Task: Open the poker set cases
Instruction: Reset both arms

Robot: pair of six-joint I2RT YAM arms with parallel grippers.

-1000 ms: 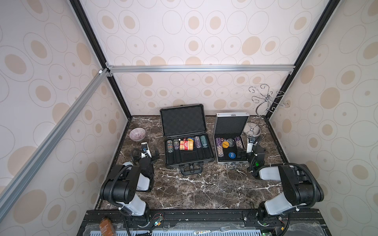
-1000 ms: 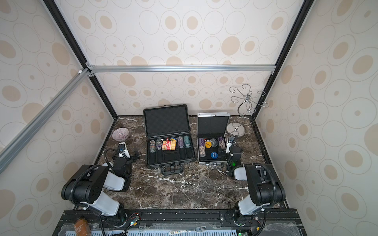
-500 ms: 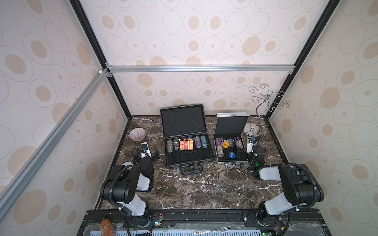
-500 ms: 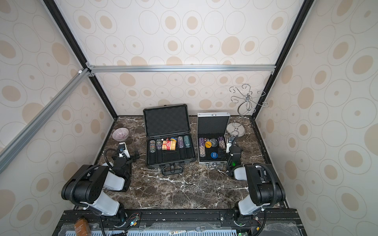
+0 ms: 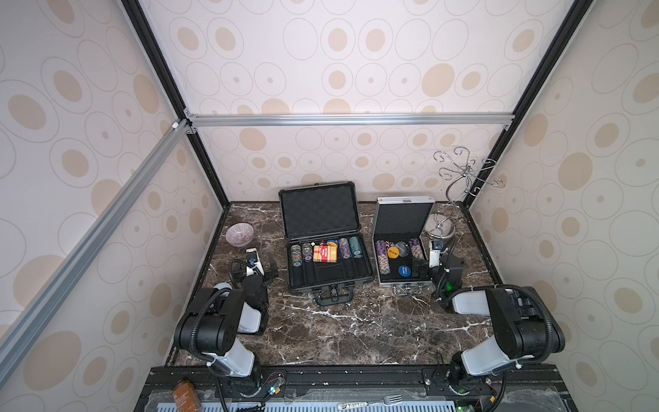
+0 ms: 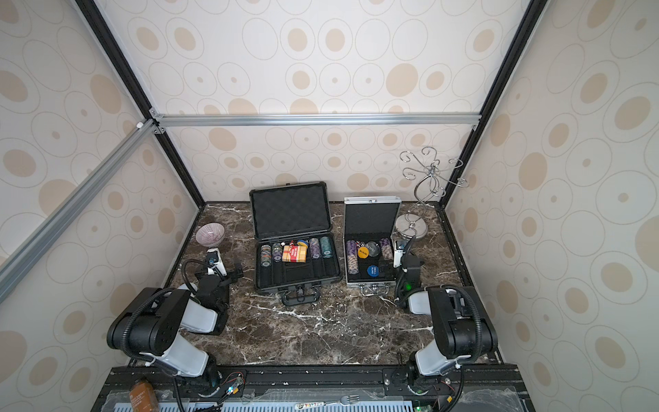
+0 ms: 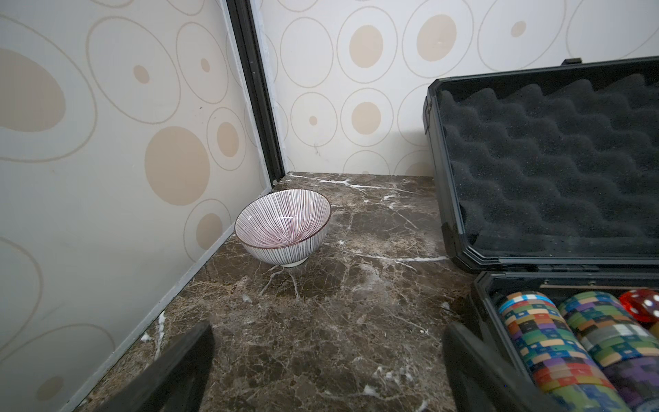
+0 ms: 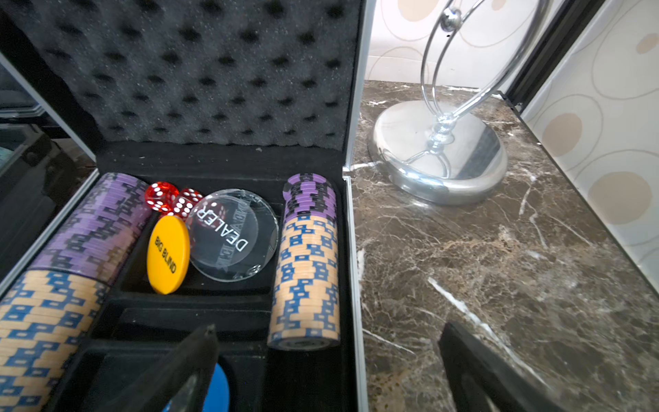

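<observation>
Lids stood raised on both cases, which sat side by side at the back of the marble tabletop (image 5: 342, 321). The dark grey case (image 5: 319, 212), the larger one, was near the middle, its egg-crate foam lid upright and its tray holding rows of multicoloured chips (image 5: 301, 253) and a red card box (image 5: 324, 255). The silver aluminium case (image 5: 403, 217) stood just to its right. Its tray held purple and tan chip stacks (image 8: 306, 267), red dice (image 8: 162, 196), a yellow "BIG BLIND" button (image 8: 167, 255) and a clear "DEALER" button (image 8: 233, 235).

The left gripper (image 7: 328, 330) hung low over bare marble beside the dark case's left edge, fingers spread wide and gripping nothing. A striped bowl (image 7: 283, 224) sat beyond it in the corner. The right gripper (image 8: 328, 330) was likewise spread and empty, straddling the silver case's right rim with one finger above the tray and one above the marble. A chrome stand (image 8: 442, 153) stood near that case's right rear corner.
</observation>
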